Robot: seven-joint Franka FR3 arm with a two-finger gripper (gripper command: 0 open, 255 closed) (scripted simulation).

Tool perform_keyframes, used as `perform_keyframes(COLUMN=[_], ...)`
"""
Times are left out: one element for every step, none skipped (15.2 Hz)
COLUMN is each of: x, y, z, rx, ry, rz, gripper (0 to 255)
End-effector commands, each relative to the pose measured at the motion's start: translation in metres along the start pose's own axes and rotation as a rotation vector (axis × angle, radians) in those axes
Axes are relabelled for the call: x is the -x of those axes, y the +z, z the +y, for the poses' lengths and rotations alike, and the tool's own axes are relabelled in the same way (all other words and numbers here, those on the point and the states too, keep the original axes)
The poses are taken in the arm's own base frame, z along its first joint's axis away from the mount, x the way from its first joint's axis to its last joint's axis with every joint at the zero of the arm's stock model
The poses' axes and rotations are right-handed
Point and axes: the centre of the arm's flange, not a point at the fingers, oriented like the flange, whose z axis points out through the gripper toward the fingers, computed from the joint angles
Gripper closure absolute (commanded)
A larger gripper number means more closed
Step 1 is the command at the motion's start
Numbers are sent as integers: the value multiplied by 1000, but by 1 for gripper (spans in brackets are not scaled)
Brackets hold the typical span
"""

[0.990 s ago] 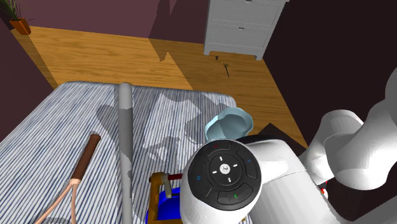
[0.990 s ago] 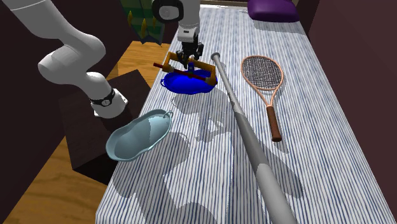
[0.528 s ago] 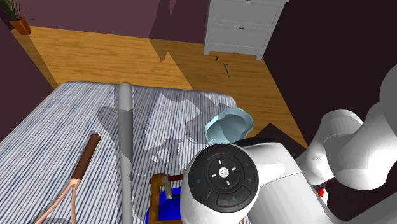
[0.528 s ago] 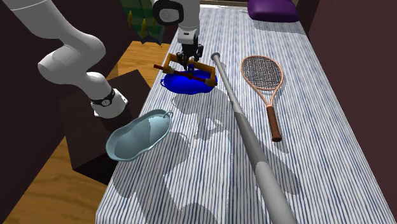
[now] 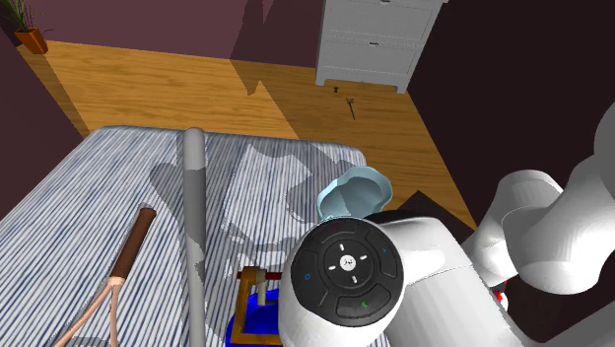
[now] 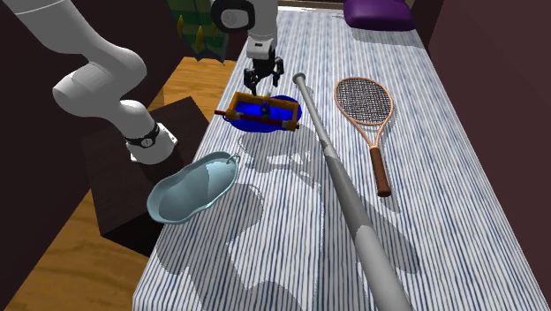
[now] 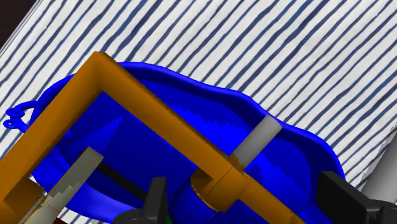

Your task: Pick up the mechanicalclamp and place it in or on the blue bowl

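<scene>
**Clamp lying in the blue bowl, gripper open above it**

Gripper (image 6: 264, 82) pointed straight down, jaws spread wide and holding nothing. In the wrist view both black fingers (image 7: 154, 202) stood well apart. In the second exterior view a gap showed between the fingertips and what lay under them.

Directly below: mechanicalclamp (image 6: 261, 109), an orange frame with a grey screw rod and a small red end. It lay flat across the blue bowl (image 6: 286, 103), its frame spanning the bowl from rim to rim. Whether the frame touched the bowl's floor, could not tell.

Bowl sat on a blue-and-white striped bed cover (image 6: 441, 221), near the cover's left edge in the second exterior view.

Just beside the bowl, on that view's right, was the far tip of a grey baseball bat (image 6: 340, 185), which ran toward the near end of the bed. Further right lay a tennis racket (image 6: 364, 102), head far and brown grip near.

Nearer, a pale blue glassy bowl (image 6: 190, 187) overhung the cover's left edge, close to the dark stand (image 6: 115, 141).

A purple pillow (image 6: 378, 12) lay at the far end.

White arm (image 5: 434, 286) took up the shoulder view's lower right. Beyond the bed that view showed a wood floor (image 5: 148, 79), a white dresser (image 5: 375, 39) and a potted plant (image 5: 28, 30) in the far left corner
</scene>
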Motion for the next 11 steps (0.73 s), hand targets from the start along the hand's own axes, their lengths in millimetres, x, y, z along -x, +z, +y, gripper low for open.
perform_keyframes(x=[1, 1, 1, 1, 1, 1, 1, 1, 1, 1, 1], y=[-20, -33, -44, -44, -44, -44, -44, -44, -44, -44, -44], z=[0, 0, 0, 0, 0, 0, 0, 0, 0, 0, 0], rx=[0, 0, 0, 0, 0, 0, 0, 0, 0, 0, 0], ry=[0, 0, 0, 0, 0, 0, 0, 0, 0, 0, 0], rz=[0, 0, 0, 0, 0, 0, 0, 0, 0, 0, 0], gripper=[0, 0, 0, 0, 0, 0, 0, 0, 0, 0, 0])
